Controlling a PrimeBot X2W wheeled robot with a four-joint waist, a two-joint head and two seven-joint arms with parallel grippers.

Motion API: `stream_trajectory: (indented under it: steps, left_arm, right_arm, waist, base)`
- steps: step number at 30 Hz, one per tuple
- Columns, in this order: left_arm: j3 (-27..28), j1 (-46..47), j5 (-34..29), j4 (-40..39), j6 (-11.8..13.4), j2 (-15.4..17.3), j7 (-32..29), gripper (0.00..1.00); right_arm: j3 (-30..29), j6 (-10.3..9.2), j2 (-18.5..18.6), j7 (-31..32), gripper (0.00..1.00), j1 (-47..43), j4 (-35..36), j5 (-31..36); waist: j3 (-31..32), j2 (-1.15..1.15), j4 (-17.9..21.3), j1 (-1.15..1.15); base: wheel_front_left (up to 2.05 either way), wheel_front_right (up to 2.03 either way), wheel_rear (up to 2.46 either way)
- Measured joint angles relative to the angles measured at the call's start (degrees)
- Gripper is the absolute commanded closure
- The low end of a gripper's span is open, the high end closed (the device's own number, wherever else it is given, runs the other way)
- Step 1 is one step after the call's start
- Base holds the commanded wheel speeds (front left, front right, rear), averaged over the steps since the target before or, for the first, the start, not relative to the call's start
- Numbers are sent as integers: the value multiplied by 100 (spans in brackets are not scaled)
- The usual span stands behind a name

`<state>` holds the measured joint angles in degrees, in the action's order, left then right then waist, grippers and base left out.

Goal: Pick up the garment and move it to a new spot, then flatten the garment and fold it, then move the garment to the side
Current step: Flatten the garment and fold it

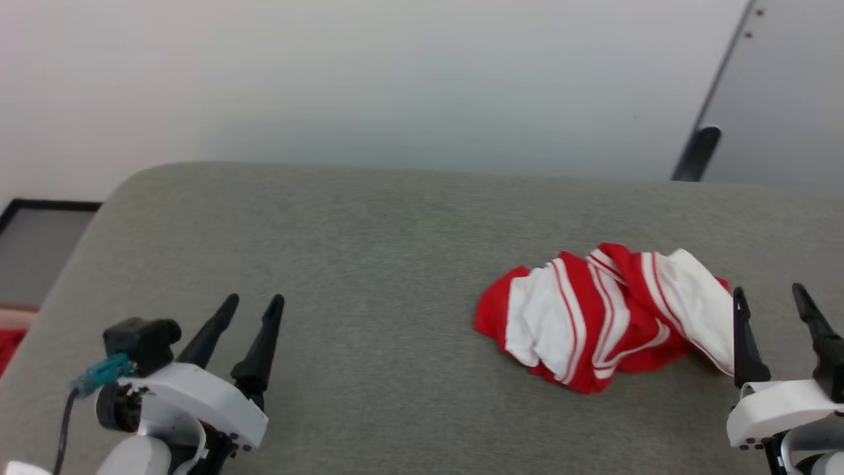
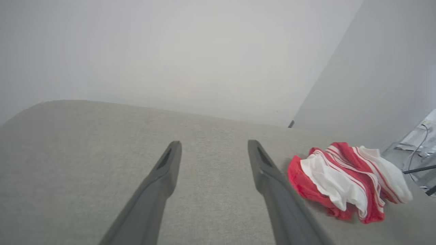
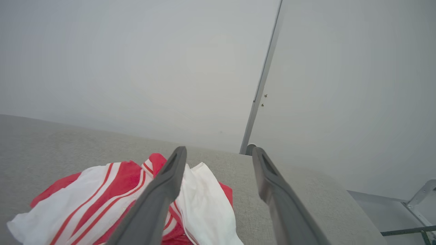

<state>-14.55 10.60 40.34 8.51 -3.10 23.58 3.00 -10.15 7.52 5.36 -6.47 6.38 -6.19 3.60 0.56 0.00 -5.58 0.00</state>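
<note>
The garment (image 1: 593, 313) lies crumpled in a heap on the grey padded table (image 1: 369, 264), red with white panels and thin stripes. It shows at the right of the left wrist view (image 2: 344, 178) and at the lower left of the right wrist view (image 3: 112, 194). My right gripper (image 1: 771, 297) stands open just right of the heap, its left finger (image 3: 163, 190) over the cloth's white edge, nothing between the jaws. My left gripper (image 1: 254, 307) is open at the lower left, well away from the garment, with bare table between its fingers (image 2: 167, 170).
The table's far edge runs across the head view, its corner rounded at the left. Beyond it stands a pale wall (image 1: 395, 79) with a dark post (image 1: 695, 155) at the right. A bit of red cloth (image 1: 10, 349) shows off the table's left edge.
</note>
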Motion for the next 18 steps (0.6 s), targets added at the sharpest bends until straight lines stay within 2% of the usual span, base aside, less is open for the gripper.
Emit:
stream_trajectory:
  steps: [4,9,13,18]
  left_arm:
    - [-99,186,307,-194,-96,85,-624,0]
    - [-344,784,711,-347,-78,177,-1917,0]
    - [-602,1305,1011,-367,120,210,-3125,0]
    - [-891,1791,1267,-356,424,222,-4339,0]
  right_arm:
    - [-45,0,-100,-18,0,-14,108,7]
    - [-77,0,-166,109,0,52,312,5]
    - [-68,0,-198,145,0,152,425,-60]
    - [-37,0,-223,91,0,246,411,-198]
  waist:
    - [-47,0,294,0]
    - [-173,0,650,0]
    - [-314,0,925,0]
    - [-505,0,1272,0]
  base:
    - [0,0,0]
    - [0,0,0]
    - [0,0,0]
    - [0,0,0]
